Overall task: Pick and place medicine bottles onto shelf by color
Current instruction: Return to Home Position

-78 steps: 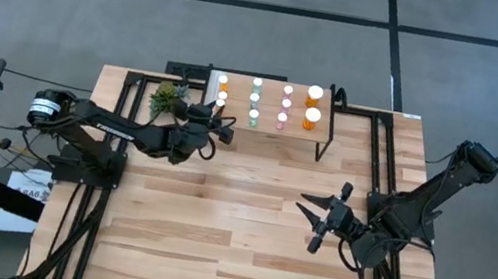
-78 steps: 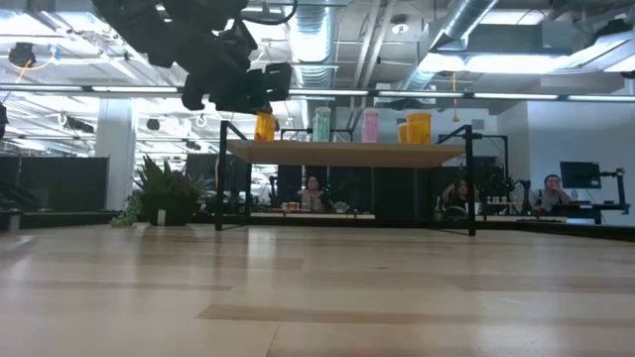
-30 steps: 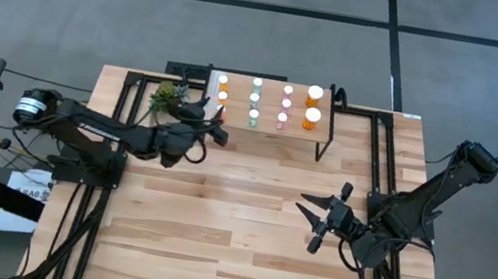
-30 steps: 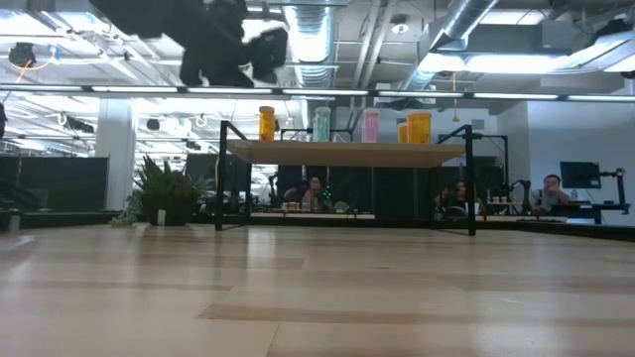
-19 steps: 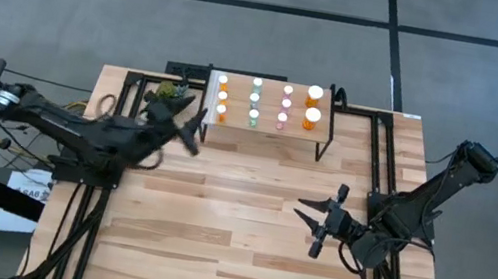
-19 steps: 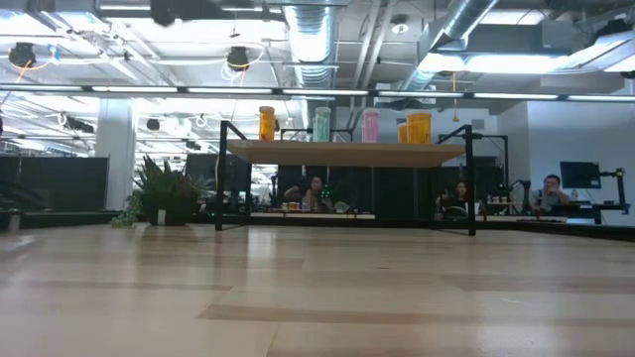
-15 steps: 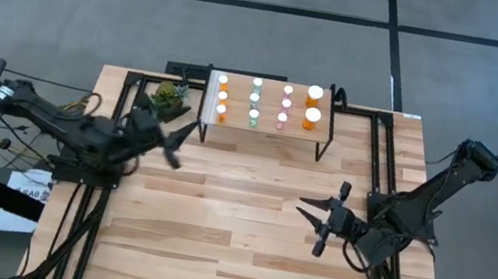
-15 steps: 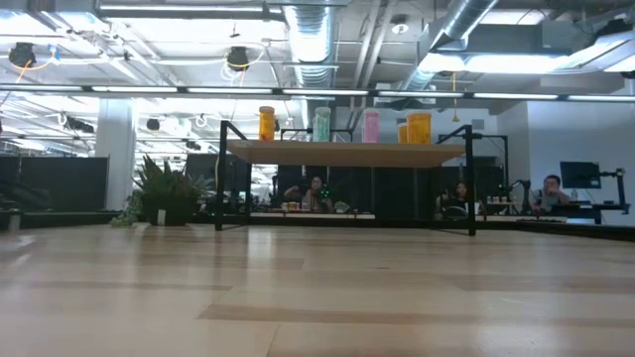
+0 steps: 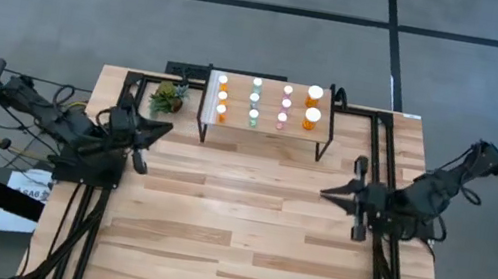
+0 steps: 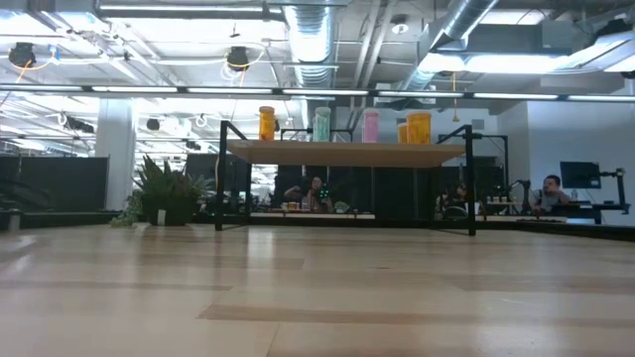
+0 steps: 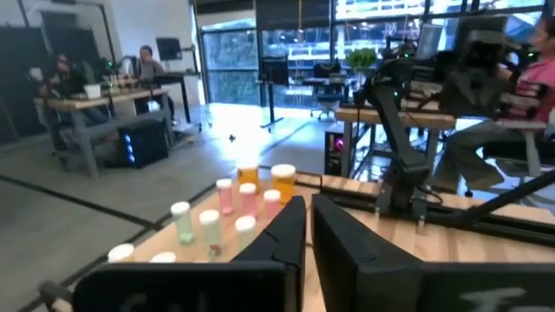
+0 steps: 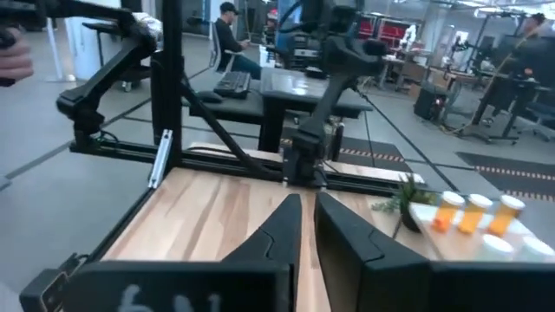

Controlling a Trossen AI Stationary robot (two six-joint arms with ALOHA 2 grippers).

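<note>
The shelf [image 9: 266, 128] stands at the table's far middle on thin black legs. On it the medicine bottles stand upright on their bases in colour columns: orange [image 9: 221, 94], teal [image 9: 256, 100], pink [image 9: 285, 105] and two larger orange ones [image 9: 313, 108]. The low view shows them on the shelf [image 10: 342, 152] as orange [image 10: 266, 123], teal [image 10: 322, 123], pink [image 10: 370, 125] and large orange [image 10: 417, 127]. My left gripper [image 9: 161, 129] is drawn back at the table's left edge, shut and holding nothing [image 11: 308, 201]. My right gripper [image 9: 330, 191] hangs at the right edge, shut and holding nothing [image 12: 308, 199].
A small green plant [image 9: 168, 97] stands left of the shelf, near the far left corner. Black frame rails [image 9: 380, 172] run along both table sides. The wooden tabletop [image 9: 234, 228] in front of the shelf is bare. People sit at desks in the room beyond [image 10: 551, 188].
My left gripper has pulled away from the shelf's left end toward the table's left edge, risen out of the low view, and shut. My right gripper has moved up and toward the table's far edge, turned, and its spread fingers have come together.
</note>
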